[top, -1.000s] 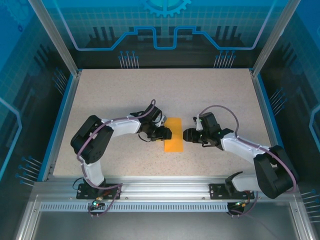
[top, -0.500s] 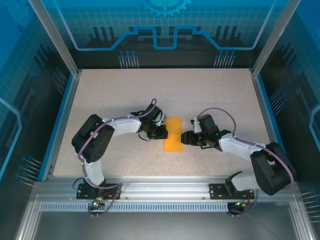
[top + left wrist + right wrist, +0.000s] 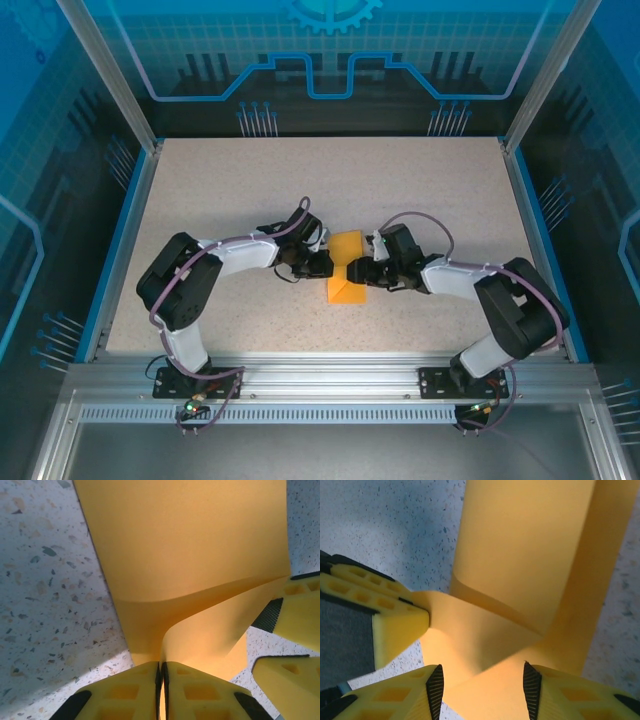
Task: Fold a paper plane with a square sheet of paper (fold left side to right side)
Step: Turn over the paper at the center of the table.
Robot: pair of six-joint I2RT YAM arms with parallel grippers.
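**A:** Start closest in. What is the left claw doing?

**B:** The left claw (image 3: 161,672) is pinched tight. Its two yellow pads are pressed together, with an edge of the orange sheet (image 3: 185,545) caught in the seam between them.

**A:** And just past its tips?

**B:** The sheet rises out of the pinch as a curled flap, then flattens ahead of the claw onto the speckled tabletop (image 3: 40,580), which shows off to the claw's left. To the right of the tips, two yellow fingers (image 3: 300,615) of the other arm reach in, close beside the flap.

**A:** The right claw, then?

**B:** The right claw (image 3: 483,676) has its jaws apart, with a wide gap between the black-faced pads. The lifted flap lies in that gap, but I cannot tell whether either pad touches it. Just to the left of its tips, a finger (image 3: 395,625) of the left claw holds the flap's corner.

**A:** And farther out from it?

**B:** Ahead of the right claw the sheet runs on as a long folded strip, flat on the table. One layer lies over another, and a narrower band shows along the right.

**A:** From above?

**B:** The claws meet almost tip to tip at about the middle of the strip, the left one at its left edge and the right one reaching in over its right edge to about the midline. Beyond both, the tabletop runs back to a blue printed wall (image 3: 320,60).
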